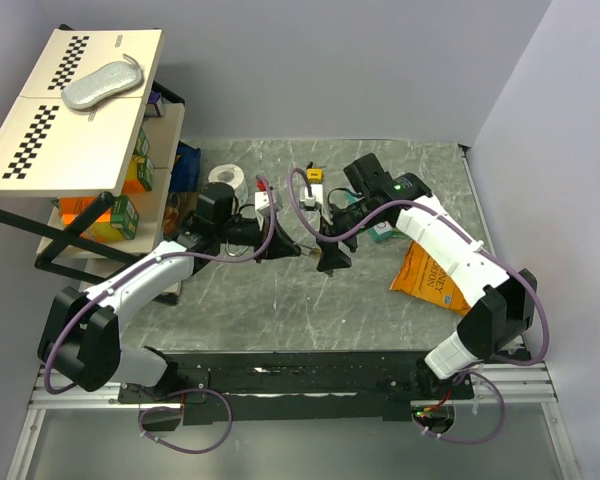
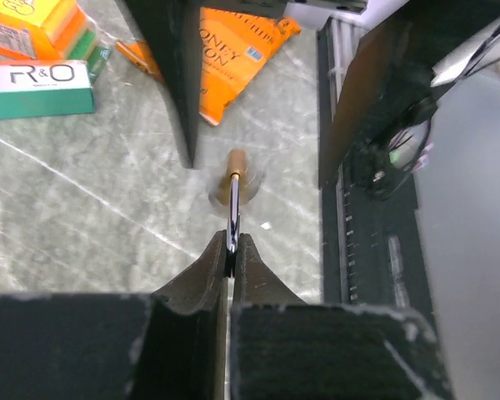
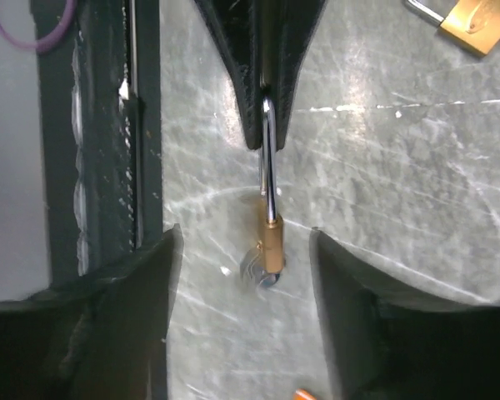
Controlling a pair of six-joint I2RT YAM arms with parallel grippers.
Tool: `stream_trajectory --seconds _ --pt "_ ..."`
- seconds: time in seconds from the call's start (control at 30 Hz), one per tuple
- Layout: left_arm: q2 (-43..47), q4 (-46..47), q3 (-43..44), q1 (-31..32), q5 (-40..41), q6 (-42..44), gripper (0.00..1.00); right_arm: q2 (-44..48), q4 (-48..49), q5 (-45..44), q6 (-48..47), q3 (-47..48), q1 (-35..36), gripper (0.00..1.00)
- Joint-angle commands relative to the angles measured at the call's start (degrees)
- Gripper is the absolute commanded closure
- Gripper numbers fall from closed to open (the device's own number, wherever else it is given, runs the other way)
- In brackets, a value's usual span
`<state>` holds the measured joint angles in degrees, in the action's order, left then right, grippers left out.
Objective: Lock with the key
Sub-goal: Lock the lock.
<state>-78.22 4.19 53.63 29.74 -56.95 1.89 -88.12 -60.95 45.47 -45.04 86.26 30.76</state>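
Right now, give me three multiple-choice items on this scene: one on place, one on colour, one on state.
1. The orange snack bag lies: A on the grey marbled tabletop; B on the floor; C in a claw.
2. The small padlock has a body that is: A brass-yellow; B red; C blue.
3. The left claw is: A wide open; B shut on the padlock's silver shackle; C out of view.
Answers: A, it lies flat on the table; A, golden metal shows; B, its fingers pinch the shackle.
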Motion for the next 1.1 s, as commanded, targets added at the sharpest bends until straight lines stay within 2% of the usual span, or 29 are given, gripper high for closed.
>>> stream_trajectory --seconds 0.0,0.03,0.1,0.23,0.47,0.6,0.7,0.9,1.07 --pt "1.7 5.4 3.1 -2.0 -4.0 -7.7 0.99 5.5 4.9 2.7 7.1 2.7 -2.5 0.12" --pt "2.0 5.0 3.3 -3.2 -4.5 -8.1 0.99 7.2 7.2 4.1 9.4 2.3 -3.7 0.05" --pt "2.5 5.1 4.2 -4.3 -6.1 -8.8 0.99 8.6 8.6 5.9 10.8 1.5 -7.3 0.02" --pt "3.4 8.6 6.1 -5.9 -8.5 -14.5 0.99 11.8 9.7 8.9 10.6 0.6 -10.6 0.02" --pt "5.6 15.5 8.6 -5.8 -9.3 -22.9 0.99 16.9 21.3 10.9 14.9 -3.8 -9.4 0.04" --pt "5.2 23.8 7.9 -5.7 -8.2 -33.9 0.99 17.4 23.3 10.1 13.9 -4.3 -6.1 0.08" --pt "4.8 29.3 7.1 -5.7 -7.7 -38.7 0.99 18.3 25.8 8.9 14.2 -5.2 -4.7 0.13" --pt "5.6 31.0 6.1 -5.0 -6.5 -39.9 0.99 18.3 28.6 8.5 16.6 -5.4 -3.3 0.3" --pt "6.2 29.7 6.0 -4.2 -6.4 -38.2 0.99 17.5 28.6 9.4 17.1 -4.3 -2.9 0.38"
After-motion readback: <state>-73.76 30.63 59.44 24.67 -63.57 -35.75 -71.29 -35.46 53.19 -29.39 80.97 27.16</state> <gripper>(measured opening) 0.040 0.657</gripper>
